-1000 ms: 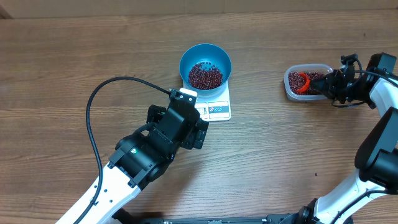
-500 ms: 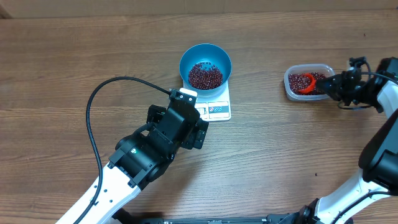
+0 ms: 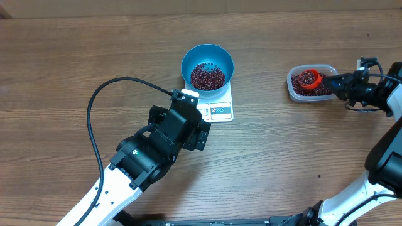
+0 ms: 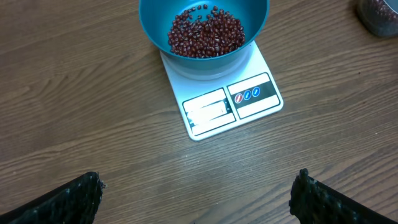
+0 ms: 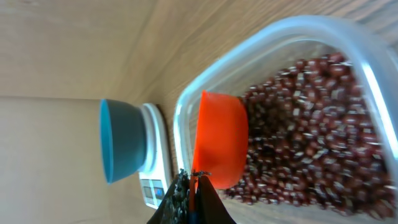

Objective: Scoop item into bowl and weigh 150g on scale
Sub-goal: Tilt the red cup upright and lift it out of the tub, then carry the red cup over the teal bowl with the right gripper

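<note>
Bright even light, soft shadows; right wrist beans (image 5: 298,130) blurred.

Overhead looks straight down on the table (image 3: 56,69); both nearer wrist views also catch the scale (image 4: 233,102).

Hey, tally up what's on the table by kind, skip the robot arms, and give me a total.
blue bowl: 1
white kitchen scale: 1
clear plastic tub: 1
orange scoop: 1
red-brown bean heaps: 2, one in the bowl and one in the tub
Total: 6
</note>
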Robot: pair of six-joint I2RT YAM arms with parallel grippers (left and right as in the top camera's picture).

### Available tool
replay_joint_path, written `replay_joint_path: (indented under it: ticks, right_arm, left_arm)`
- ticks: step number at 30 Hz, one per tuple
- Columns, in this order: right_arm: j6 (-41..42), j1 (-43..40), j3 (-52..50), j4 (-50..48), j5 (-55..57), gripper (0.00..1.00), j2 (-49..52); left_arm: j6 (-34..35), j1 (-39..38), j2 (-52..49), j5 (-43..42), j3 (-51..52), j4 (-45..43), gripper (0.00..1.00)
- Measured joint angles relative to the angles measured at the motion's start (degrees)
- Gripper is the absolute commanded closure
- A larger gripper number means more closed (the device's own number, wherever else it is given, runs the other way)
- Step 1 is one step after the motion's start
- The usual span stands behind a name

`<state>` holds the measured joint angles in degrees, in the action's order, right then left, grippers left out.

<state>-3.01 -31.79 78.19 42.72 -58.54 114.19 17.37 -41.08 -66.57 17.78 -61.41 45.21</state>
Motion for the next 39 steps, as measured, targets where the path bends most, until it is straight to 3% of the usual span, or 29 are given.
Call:
replay_joint_path:
  ticks: [29, 39]
  right_arm:
    - [-2.4, -1.77, 0.0, 5.88, -14.29, 0.96, 0.0]
    - [-4.76, 3.8, 0.0, 5.55, -21.05, 0.96, 0.0]
  left_arm:
    - [0.0, 0.0, 0.0, 0.0, -0.02, 0.02, 0.01]
    - [0.0, 0.0, 0.0, 0.0, 0.0, 0.0, 0.01]
